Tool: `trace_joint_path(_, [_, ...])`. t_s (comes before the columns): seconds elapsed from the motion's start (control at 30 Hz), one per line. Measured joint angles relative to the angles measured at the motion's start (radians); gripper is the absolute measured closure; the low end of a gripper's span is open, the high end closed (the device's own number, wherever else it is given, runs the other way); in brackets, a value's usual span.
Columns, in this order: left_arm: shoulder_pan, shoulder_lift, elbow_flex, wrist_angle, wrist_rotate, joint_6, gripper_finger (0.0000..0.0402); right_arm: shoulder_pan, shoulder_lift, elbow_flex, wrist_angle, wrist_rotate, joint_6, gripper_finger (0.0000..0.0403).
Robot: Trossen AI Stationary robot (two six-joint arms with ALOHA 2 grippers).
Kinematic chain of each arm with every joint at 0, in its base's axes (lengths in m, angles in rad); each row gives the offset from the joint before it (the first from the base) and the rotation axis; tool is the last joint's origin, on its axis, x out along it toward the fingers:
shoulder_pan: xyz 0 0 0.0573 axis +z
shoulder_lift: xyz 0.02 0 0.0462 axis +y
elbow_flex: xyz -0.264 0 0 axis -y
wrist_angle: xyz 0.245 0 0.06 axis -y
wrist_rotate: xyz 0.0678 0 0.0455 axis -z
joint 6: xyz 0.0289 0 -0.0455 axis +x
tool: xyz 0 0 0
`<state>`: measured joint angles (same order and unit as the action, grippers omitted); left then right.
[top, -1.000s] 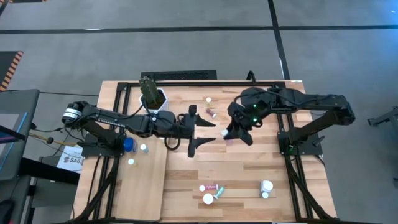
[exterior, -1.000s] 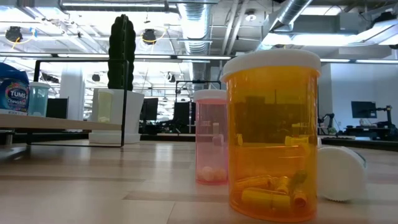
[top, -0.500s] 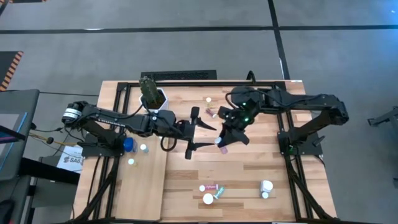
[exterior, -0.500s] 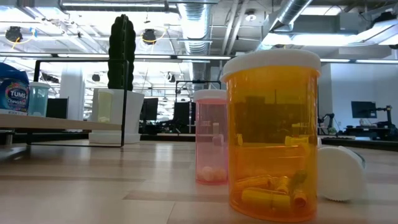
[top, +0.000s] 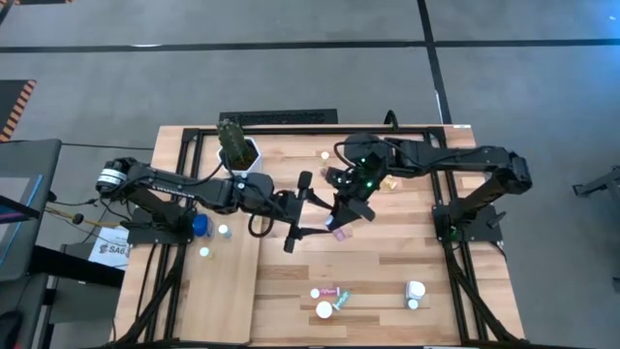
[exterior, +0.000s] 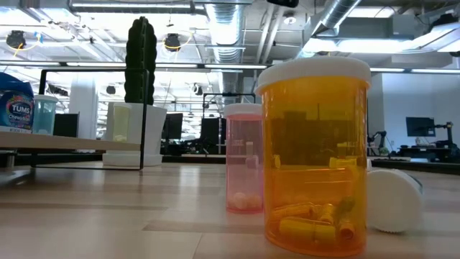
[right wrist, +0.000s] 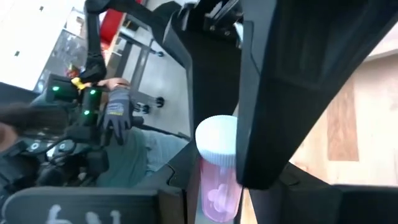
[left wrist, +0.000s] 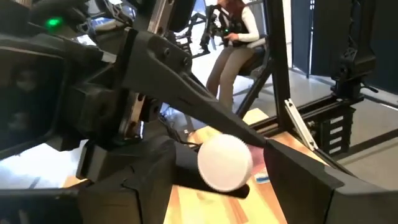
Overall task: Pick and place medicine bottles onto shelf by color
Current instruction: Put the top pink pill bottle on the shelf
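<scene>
- Handover step, by my reading: right gripper (top: 340,225) pinches a pink bottle (right wrist: 217,180) above mid-table; left gripper (top: 308,206) waits spread around its white cap (left wrist: 224,163)
- Next move calls for the left fingers closing before release; shelf (top: 221,291) lies well apart

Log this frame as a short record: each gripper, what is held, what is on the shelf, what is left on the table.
right gripper: mid-table, shut on pink bottle
left gripper: open, facing the pink bottle, holding nothing
handover: not yet done
shelf: blue bottle at its edge, two white caps beside it
table: bottles grouped near front edge, amber bottle among them
plant pot: back left
</scene>
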<state>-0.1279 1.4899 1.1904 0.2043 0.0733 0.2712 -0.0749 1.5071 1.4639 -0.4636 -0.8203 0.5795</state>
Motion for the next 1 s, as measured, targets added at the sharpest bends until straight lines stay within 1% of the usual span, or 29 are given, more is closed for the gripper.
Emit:
trace_joint_path(0.27, [0.001,0.000,0.001,-0.005,0.022,0.001,0.0175,-0.011,0.004,0.000,0.012,0.007,-0.003,0.0276])
trace_joint_path(0.47, [0.001,0.000,0.001,-0.013,0.045,0.001,0.0208,-0.022,0.004,0.000,0.013,0.005,-0.003,0.0276])
trace_joint_path(0.67, [0.002,0.000,0.002,-0.024,0.054,-0.017,0.0240,-0.028,0.005,0.000,0.012,-0.036,-0.001,0.0276])
trace_joint_path(1.0, [0.002,0.000,0.002,-0.029,0.070,-0.020,0.0266,-0.045,0.005,0.000,0.012,-0.079,0.007,0.0276])
